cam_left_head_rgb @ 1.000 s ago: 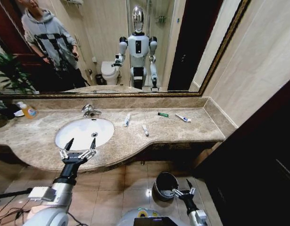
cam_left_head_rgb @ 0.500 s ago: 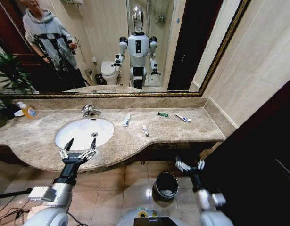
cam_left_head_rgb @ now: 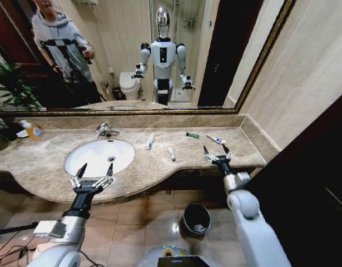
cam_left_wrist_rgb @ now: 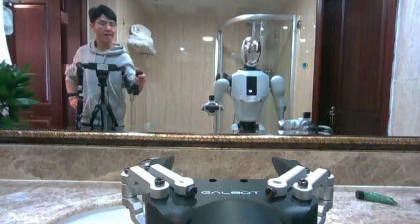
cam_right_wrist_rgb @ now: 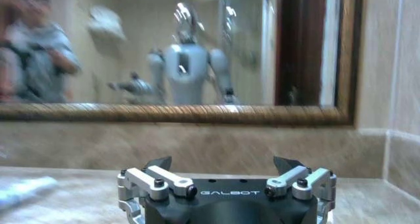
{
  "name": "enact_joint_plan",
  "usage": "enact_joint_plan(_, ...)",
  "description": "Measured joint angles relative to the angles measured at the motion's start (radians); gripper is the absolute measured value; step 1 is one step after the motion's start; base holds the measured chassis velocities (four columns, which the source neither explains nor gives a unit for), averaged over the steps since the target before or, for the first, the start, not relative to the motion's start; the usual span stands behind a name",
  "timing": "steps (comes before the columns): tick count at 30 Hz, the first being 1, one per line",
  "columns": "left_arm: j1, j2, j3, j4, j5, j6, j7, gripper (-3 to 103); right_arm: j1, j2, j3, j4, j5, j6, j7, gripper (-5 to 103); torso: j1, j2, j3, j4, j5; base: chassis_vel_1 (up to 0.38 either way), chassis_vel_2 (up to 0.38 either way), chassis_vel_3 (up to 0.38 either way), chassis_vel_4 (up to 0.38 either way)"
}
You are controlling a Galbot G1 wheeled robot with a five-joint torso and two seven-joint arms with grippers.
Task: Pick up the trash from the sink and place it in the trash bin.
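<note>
The trash lies on the marble counter to the right of the white sink [cam_left_head_rgb: 99, 157], not in it: one white tube [cam_left_head_rgb: 150, 141], a second white tube [cam_left_head_rgb: 171, 153], a green piece [cam_left_head_rgb: 192, 135] [cam_left_wrist_rgb: 375, 197] and a white-and-blue stick [cam_left_head_rgb: 215, 139]. My right gripper [cam_left_head_rgb: 217, 151] [cam_right_wrist_rgb: 223, 162] hovers open just in front of the stick, holding nothing. At the counter's front edge before the basin, my left gripper [cam_left_head_rgb: 93, 172] [cam_left_wrist_rgb: 223, 161] is open and empty. The black trash bin [cam_left_head_rgb: 195, 218] stands on the floor below the counter.
A chrome faucet [cam_left_head_rgb: 107, 130] stands behind the basin. An orange soap bottle [cam_left_head_rgb: 33, 130] and a plant [cam_left_head_rgb: 9, 89] are at the far left. A mirror backs the counter, and a wall closes its right end. The floor is tiled.
My right arm has risen from beside the bin on the floor up to the right part of the counter. The left arm has not moved.
</note>
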Motion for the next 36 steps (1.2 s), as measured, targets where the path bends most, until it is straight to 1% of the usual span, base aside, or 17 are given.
enact_joint_plan(3, 0.0, 0.0, 0.0, 0.0, 0.0, 0.0, 0.0, 100, 0.104, -0.01, -0.009, -0.159, -0.028, -0.009, 0.018, 100, 0.0, 0.0, 0.0, 0.0001, 0.0001, 0.0, 0.0, 0.0, 0.0)
enact_joint_plan(4, 0.0, 0.0, 0.0, 0.0, 0.0, 0.0, 0.0, 100, 0.104, -0.01, -0.009, -0.159, -0.028, -0.009, 0.018, 100, 0.0, 0.0, 0.0, 0.0001, 0.0001, 0.0, 0.0, 0.0, 0.0)
enact_joint_plan(6, 0.0, 0.0, 0.0, 0.0, 0.0, 0.0, 0.0, 100, 0.166, -0.016, -0.011, -0.261, -0.045, -0.001, 0.023, 100, 0.0, 0.0, 0.0, 0.0, 0.0002, 0.0, 0.0, 0.0, 0.0)
enact_joint_plan(8, 0.0, 0.0, 0.0, 0.0, 0.0, 0.0, 0.0, 100, 0.184, -0.018, -0.012, -0.285, -0.048, 0.0, 0.023, 100, 0.0, 0.0, 0.0, 0.0, 0.0001, 0.0, 0.0, 0.0, 0.0)
enact_joint_plan(11, 0.0, 0.0, 0.0, 0.0, 0.0, 0.0, 0.0, 100, 0.253, -0.018, -0.017, -0.381, -0.067, 0.022, 0.023, 100, 0.0, 0.0, 0.0, 0.0, 0.0, 0.0, 0.0, 0.0, 0.0)
enact_joint_plan(16, 0.0, 0.0, 0.0, 0.0, 0.0, 0.0, 0.0, 100, 0.312, -0.014, -0.016, -0.449, -0.078, 0.036, 0.025, 100, 0.0, 0.0, 0.0, 0.0, -0.0002, 0.0, 0.0, 0.0, 0.0)
enact_joint_plan(20, 0.0, 0.0, 0.0, 0.0, 0.0, 0.0, 0.0, 100, 0.382, -0.007, -0.013, -0.538, -0.09, 0.057, 0.032, 100, 0.0, 0.0, 0.0, -0.0001, -0.0002, 0.0, 0.0, 0.0, 0.0)
enact_joint_plan(25, 0.0, 0.0, 0.0, 0.0, 0.0, 0.0, 0.0, 100, 0.425, 0.002, -0.005, -0.617, -0.108, 0.068, 0.037, 100, 0.0, 0.0, 0.0, 0.0, -0.0001, 0.0, 0.0, 0.0, 0.0)
enact_joint_plan(29, 0.0, 0.0, 0.0, 0.0, 0.0, 0.0, 0.0, 100, 0.431, 0.001, -0.001, -0.64, -0.11, 0.065, 0.037, 100, 0.0, 0.0, 0.0, 0.0, -0.0001, 0.0, 0.0, 0.0, 0.0)
enact_joint_plan(30, 0.0, 0.0, 0.0, 0.0, 0.0, 0.0, 0.0, 100, 0.435, 0.001, 0.001, -0.653, -0.113, 0.064, 0.037, 103, 0.0, 0.0, 0.0, -0.0001, 0.0, 0.0, 0.0, 0.0, 0.0)
enact_joint_plan(31, 0.0, 0.0, 0.0, 0.0, 0.0, 0.0, 0.0, 100, 0.437, 0.001, 0.003, -0.659, -0.114, 0.064, 0.037, 103, 0.0, 0.0, 0.0, -0.0001, -0.0001, 0.0, 0.0, 0.0, 0.0)
enact_joint_plan(32, 0.0, 0.0, 0.0, 0.0, 0.0, 0.0, 0.0, 100, 0.441, 0.0, 0.006, -0.67, -0.117, 0.064, 0.037, 100, 0.0, 0.0, 0.0, 0.0, -0.0002, 0.0, 0.0, 0.0, 0.0)
enact_joint_plan(33, 0.0, 0.0, 0.0, 0.0, 0.0, 0.0, 0.0, 100, 0.441, 0.0, 0.006, -0.67, -0.117, 0.064, 0.037, 100, 0.0, 0.0, 0.0, 0.0, -0.0002, 0.0, 0.0, 0.0, 0.0)
enact_joint_plan(36, 0.0, 0.0, 0.0, 0.0, 0.0, 0.0, 0.0, 100, 0.444, -0.002, 0.012, -0.697, -0.124, 0.066, 0.032, 84, 0.0, 0.0, 0.0, 0.0, 0.0, 0.0, 0.0, 0.0, 0.0)
